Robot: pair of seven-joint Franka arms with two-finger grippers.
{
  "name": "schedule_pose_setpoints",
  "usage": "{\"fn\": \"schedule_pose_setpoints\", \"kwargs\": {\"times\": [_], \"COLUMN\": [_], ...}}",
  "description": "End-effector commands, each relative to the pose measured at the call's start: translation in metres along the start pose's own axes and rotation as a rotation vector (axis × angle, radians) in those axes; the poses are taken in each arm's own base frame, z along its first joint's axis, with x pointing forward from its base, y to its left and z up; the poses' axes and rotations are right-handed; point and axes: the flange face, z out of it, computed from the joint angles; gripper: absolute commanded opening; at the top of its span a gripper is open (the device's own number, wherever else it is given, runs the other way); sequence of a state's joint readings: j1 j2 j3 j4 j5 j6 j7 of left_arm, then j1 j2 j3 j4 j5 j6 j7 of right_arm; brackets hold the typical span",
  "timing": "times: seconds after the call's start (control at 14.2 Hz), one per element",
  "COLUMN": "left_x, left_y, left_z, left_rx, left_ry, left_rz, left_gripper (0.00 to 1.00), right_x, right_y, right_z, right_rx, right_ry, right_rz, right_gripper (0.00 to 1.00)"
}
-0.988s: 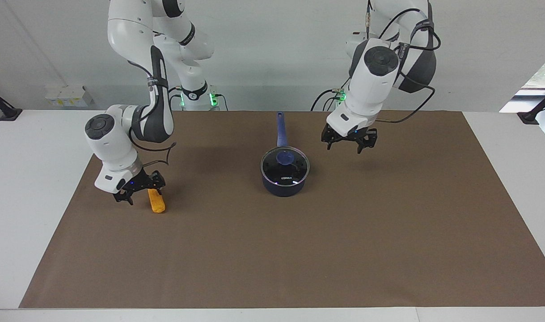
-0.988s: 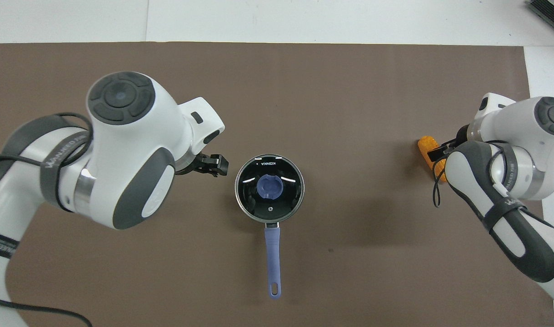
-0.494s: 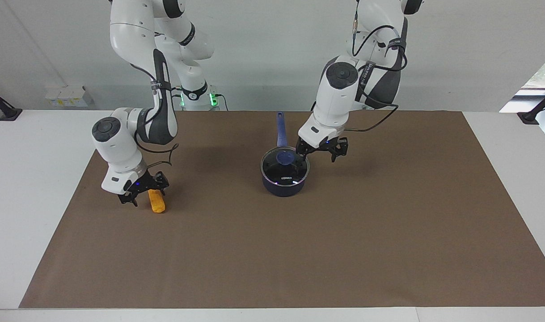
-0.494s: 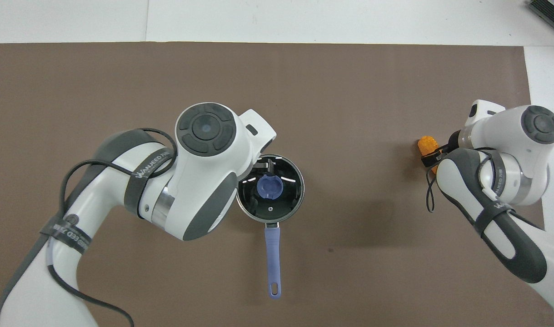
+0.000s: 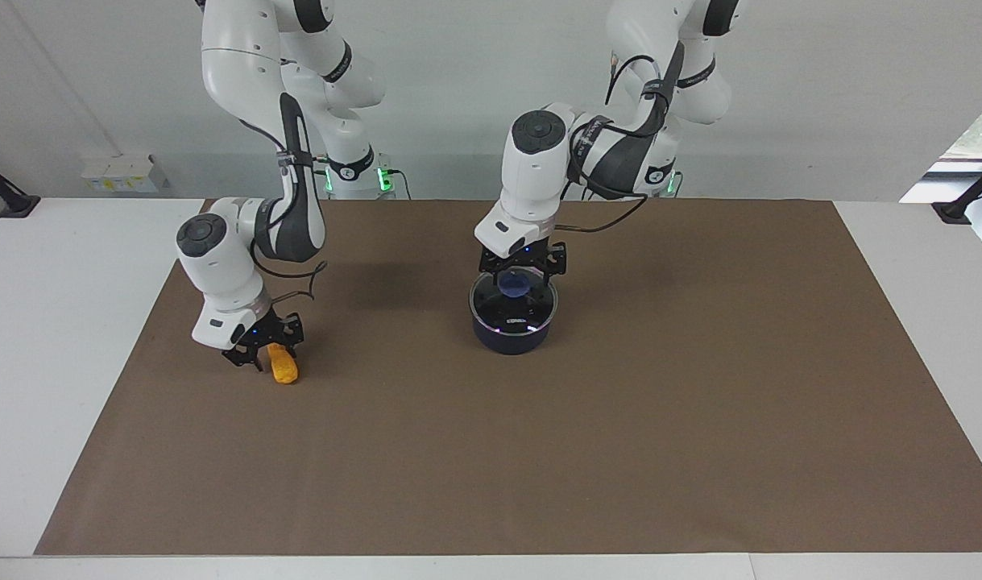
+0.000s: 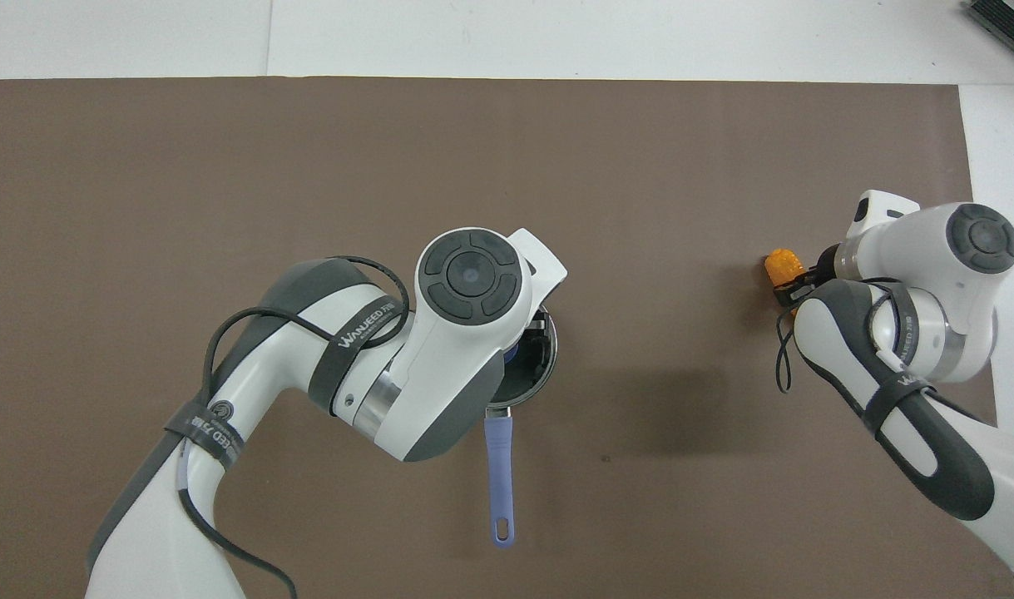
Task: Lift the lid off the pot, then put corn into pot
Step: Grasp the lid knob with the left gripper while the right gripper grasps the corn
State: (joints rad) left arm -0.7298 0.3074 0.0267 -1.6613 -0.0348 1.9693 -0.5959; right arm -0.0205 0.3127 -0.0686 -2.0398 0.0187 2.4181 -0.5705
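Facing view first: the pot (image 5: 512, 326) sits mid-mat on the brown mat (image 5: 619, 419), and it's our landmark. The lid (image 5: 513, 296) is on the pot, blue knob up. The left gripper (image 5: 521, 270) is right over the pot, fingers spread and hanging down on either side of the knob; whether they touch the knob I cannot tell. Well away from the pot, toward the right arm's end of the table, the corn (image 5: 282, 365) lies on the mat. The right gripper (image 5: 263, 345) is down at the corn's robot-side end, fingers pointing at the mat. It's right up against the cob, and whether its jaws are spread or pinching the cob I cannot tell.

Overhead view now: the left arm's white wrist covers most of the pot (image 6: 540, 366), leaving only a sliver of the rim and dark glass of the lid (image 6: 530, 376) on show. The gripper itself is hidden under the wrist. The pot's blue handle (image 6: 499, 478) points straight back toward the robots. Off toward the right arm's end from the pot, the corn (image 6: 783, 265) peeks out orange beside the right gripper (image 6: 799, 287), its near half tucked under the arm.
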Motion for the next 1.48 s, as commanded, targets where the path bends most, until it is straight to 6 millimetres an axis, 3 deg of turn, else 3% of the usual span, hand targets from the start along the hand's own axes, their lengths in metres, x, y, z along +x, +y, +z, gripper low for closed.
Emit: {"fn": "schedule_pose_setpoints", "kwargs": {"times": [0.0, 0.42, 0.64, 0.92, 1.06, 1.27, 1.41], "left_x": [0.005, 0.003, 0.000, -0.001, -0.003, -0.004, -0.004], "left_y": [0.003, 0.000, -0.001, -0.001, -0.003, -0.003, -0.003], "left_z": [0.010, 0.020, 0.022, 0.022, 0.025, 0.026, 0.027], "left_rx": [-0.012, -0.016, -0.014, -0.018, -0.018, -0.024, -0.023], "left_ry": [0.008, -0.005, -0.010, -0.012, -0.014, -0.020, -0.021], "left_rz": [-0.020, -0.029, -0.027, -0.029, -0.032, -0.040, -0.040], "left_gripper": [1.00, 1.00, 0.91, 0.90, 0.74, 0.33, 0.27], "right_x": [-0.002, -0.002, -0.002, -0.002, -0.002, -0.002, 0.001], "right_y": [0.000, -0.001, -0.001, -0.002, -0.002, -0.003, -0.006], "right_z": [0.000, 0.000, 0.000, 0.000, 0.000, 0.000, -0.001], "right_rx": [0.023, 0.025, 0.024, 0.024, 0.025, 0.025, 0.024], "right_ry": [0.029, 0.028, 0.027, 0.027, 0.028, 0.028, 0.030], "right_rz": [-0.006, -0.006, -0.008, -0.009, -0.008, -0.011, -0.016], "right_gripper": [0.00, 0.00, 0.00, 0.00, 0.00, 0.00, 0.00]}}
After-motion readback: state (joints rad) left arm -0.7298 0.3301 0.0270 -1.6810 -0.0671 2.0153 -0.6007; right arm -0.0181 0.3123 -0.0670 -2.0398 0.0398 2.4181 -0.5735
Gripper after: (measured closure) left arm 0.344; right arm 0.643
